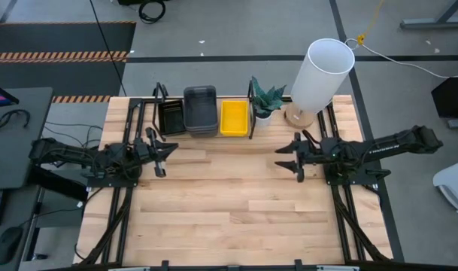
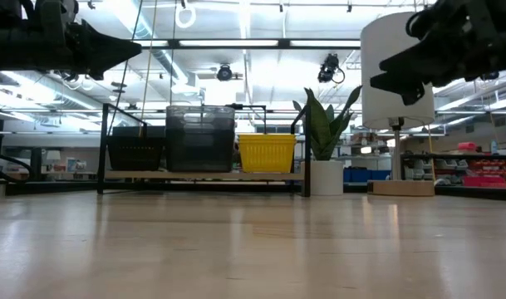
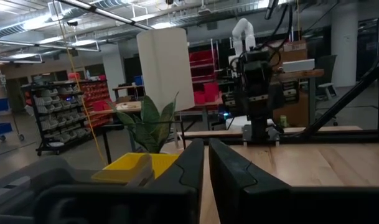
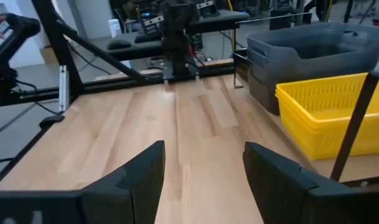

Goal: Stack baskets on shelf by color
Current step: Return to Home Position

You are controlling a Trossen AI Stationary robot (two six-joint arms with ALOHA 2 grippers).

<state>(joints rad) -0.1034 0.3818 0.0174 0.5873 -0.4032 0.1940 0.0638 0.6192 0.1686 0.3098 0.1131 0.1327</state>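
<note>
The shelf (image 2: 70, 175) stands along the table's far edge. On its plank, from left to right, sit a black perforated basket stack (image 1: 171, 118) (image 2: 135, 149), a taller dark grey stack (image 1: 201, 110) (image 2: 200, 137) (image 4: 301, 56) and a yellow stack (image 1: 234, 117) (image 2: 267, 152) (image 4: 326, 112). My left gripper (image 1: 174, 148) (image 3: 206, 168) hovers above the table, just near of the black baskets, shut and empty. My right gripper (image 1: 277, 159) (image 4: 205, 168) hovers right of centre, open and empty, pointing toward the left arm.
A potted plant (image 1: 265, 102) (image 2: 323, 133) stands just right of the shelf. Beyond it is a tall white cylindrical lamp (image 1: 319, 75) on a wooden base. The bare wooden tabletop (image 1: 229, 203) stretches between and in front of both arms.
</note>
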